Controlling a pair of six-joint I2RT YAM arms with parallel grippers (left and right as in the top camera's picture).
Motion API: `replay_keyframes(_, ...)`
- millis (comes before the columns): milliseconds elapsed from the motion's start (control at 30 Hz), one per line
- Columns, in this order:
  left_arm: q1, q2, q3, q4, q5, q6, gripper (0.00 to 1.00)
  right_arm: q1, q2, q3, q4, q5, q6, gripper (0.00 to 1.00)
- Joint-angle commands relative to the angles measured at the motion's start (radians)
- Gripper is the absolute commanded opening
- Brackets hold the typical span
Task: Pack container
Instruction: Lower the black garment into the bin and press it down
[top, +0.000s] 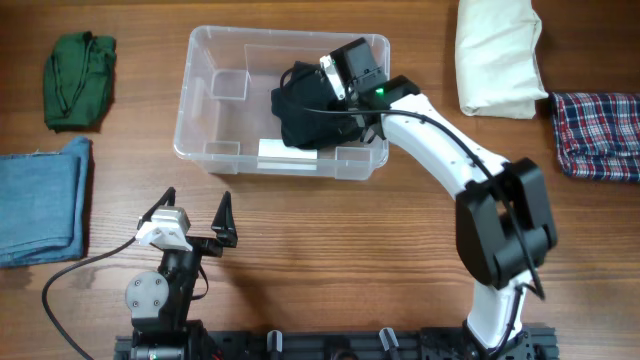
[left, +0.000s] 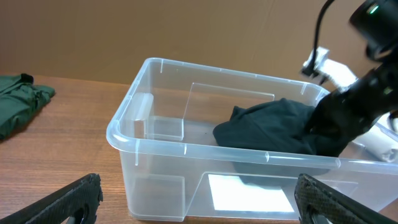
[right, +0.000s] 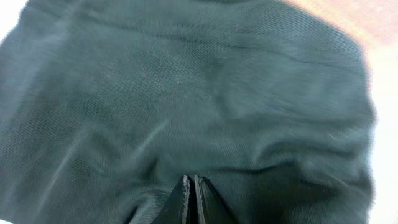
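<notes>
The clear container (top: 225, 110) stands at the back middle of the table, its white label (left: 249, 193) showing through the near wall. A dark, crumpled cloth (top: 305, 110) lies in its right half. My right gripper (top: 318, 102) reaches down into the container from the right, and in the right wrist view it (right: 191, 186) is shut, its fingertips over the cloth (right: 186, 93), which fills the frame. My left gripper (top: 192, 212) waits in front of the container, open and holding nothing. Its fingers (left: 68, 199) frame the container's near wall (left: 155, 186).
A green bundle (top: 80, 80) lies at the back left and folded blue denim (top: 40, 200) at the left edge. A cream cloth (top: 498, 55) and a plaid cloth (top: 598, 135) lie at the back right. The right arm (top: 440, 140) slants across the container's right rim.
</notes>
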Motion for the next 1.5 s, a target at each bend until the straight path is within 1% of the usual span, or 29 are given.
replay_keyframes(0,0.006,-0.007,-0.001,-0.009,-0.002,-0.008,1.0,-0.005,0.06,0.007,0.005,0.018,0.008,0.04)
replay_keyframes(300,0.006,-0.007,-0.001,-0.009,-0.002,-0.008,1.0,-0.004,0.07,0.011,0.024,0.018,0.008,0.04)
replay_keyframes(467,0.006,-0.007,-0.001,-0.009,-0.002,-0.008,1.0,-0.004,0.049,0.046,0.024,0.019,-0.005,0.04)
replay_keyframes(600,0.006,-0.007,-0.001,-0.009,-0.002,-0.008,1.0,-0.004,0.045,0.108,0.037,0.018,-0.078,0.04)
replay_keyframes(667,0.006,-0.007,-0.001,-0.009,-0.002,-0.008,1.0,-0.004,0.045,0.115,0.086,0.024,-0.108,0.04)
replay_keyframes(733,0.006,-0.007,-0.001,-0.009,-0.002,-0.008,1.0,-0.004,0.046,0.115,0.145,0.034,-0.093,0.04)
replay_keyframes(833,0.006,-0.007,-0.001,-0.009,-0.002,-0.008,1.0,-0.003,0.045,0.118,0.168,0.036,0.008,0.04)
replay_keyframes(867,0.006,-0.007,-0.001,-0.009,-0.002,-0.008,1.0,-0.002,0.045,0.158,0.1,0.036,0.11,0.04)
replay_keyframes(967,0.006,-0.007,-0.001,-0.009,-0.002,-0.008,1.0,-0.002,0.045,0.257,-0.063,0.023,0.2,0.04)
replay_keyframes(1067,0.006,-0.007,-0.001,-0.009,-0.002,-0.008,1.0,-0.002,0.046,0.417,-0.251,0.014,0.23,0.04)
replay_keyframes(1133,0.006,-0.007,-0.001,-0.009,-0.002,-0.008,1.0,-0.002,0.046,0.488,-0.311,0.013,0.229,0.04)
replay_keyframes(1267,0.006,-0.007,-0.001,-0.009,-0.002,-0.008,1.0,-0.002,0.046,0.587,-0.369,0.013,0.237,0.04)
replay_keyframes(1467,0.006,-0.007,-0.001,-0.009,-0.002,-0.008,1.0,-0.032,0.09,0.588,-0.38,-0.098,0.274,0.04)
